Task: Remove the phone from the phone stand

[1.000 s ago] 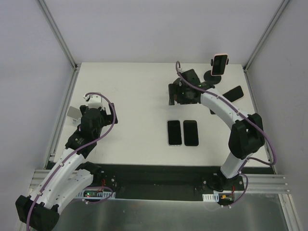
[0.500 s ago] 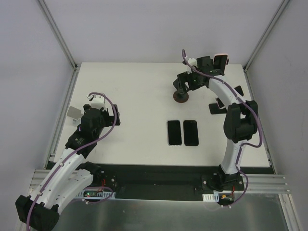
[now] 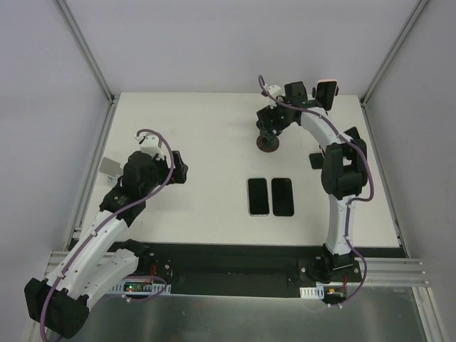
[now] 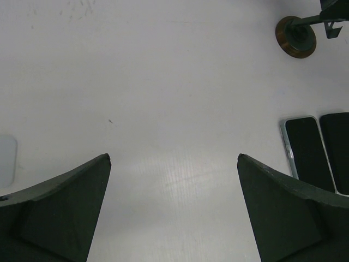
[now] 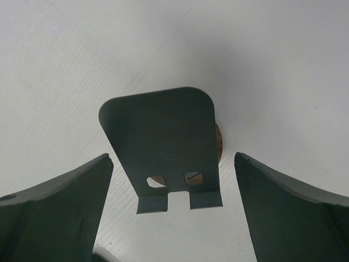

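A pink-cased phone (image 3: pixel 326 94) stands upright on a stand at the table's far right. A dark empty phone stand (image 3: pixel 268 142) with a round brown base stands left of it. My right gripper (image 3: pixel 273 122) is open just above this empty stand. In the right wrist view the stand's plate (image 5: pixel 163 144) sits between the spread fingers of my right gripper (image 5: pixel 172 158), untouched. My left gripper (image 3: pixel 175 167) is open and empty over bare table at the left; it also shows in the left wrist view (image 4: pixel 173 158).
Two dark phones (image 3: pixel 258 196) (image 3: pixel 283 197) lie flat side by side mid-table; they also show in the left wrist view (image 4: pixel 305 153). A dark object (image 3: pixel 316 159) is partly hidden by the right arm. A white block (image 3: pixel 108 167) lies at the left edge.
The right arm moved further back and lower, and now hovers over the empty stand. The left gripper moved a little forward and right.
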{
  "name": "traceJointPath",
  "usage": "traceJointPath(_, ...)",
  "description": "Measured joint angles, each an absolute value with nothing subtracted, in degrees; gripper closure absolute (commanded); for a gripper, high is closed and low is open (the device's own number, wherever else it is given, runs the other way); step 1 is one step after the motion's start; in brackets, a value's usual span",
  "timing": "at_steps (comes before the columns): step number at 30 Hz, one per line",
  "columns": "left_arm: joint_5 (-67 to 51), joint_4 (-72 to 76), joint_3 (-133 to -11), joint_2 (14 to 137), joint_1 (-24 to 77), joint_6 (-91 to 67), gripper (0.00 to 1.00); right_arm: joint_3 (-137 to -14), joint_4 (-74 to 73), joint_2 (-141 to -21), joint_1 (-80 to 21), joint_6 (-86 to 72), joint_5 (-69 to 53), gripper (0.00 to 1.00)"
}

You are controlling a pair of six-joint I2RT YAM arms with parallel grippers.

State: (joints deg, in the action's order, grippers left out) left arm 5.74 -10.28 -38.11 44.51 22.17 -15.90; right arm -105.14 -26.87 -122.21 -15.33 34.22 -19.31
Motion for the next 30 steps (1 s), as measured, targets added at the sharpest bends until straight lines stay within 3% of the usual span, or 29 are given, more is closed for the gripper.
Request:
traceJointPath(9,2.83,-11.22,-39.66,47.00,22.17,-17.98,0.01,-106.96,-26.94,-125.75,-15.33,36.16,-20.32,0.01)
traceJointPath(19,-1.65,-11.62,-43.13,50.59,22.17,-20.62,0.01,-108.29,-28.10,-126.48,-15.55,36.77,-21.28,0.39)
traceJointPath(23,-4.95,-11.03,-46.02,53.60,22.17,-22.15,0.01,-105.65,-27.64,-124.55,-15.99,36.84,-21.30,0.45)
traceJointPath(30,-10.09,-7.86,-50.46,58.83,22.17,-24.88,0.01,-97.97,-27.44,-116.40,-20.49,36.40,-21.30,0.46)
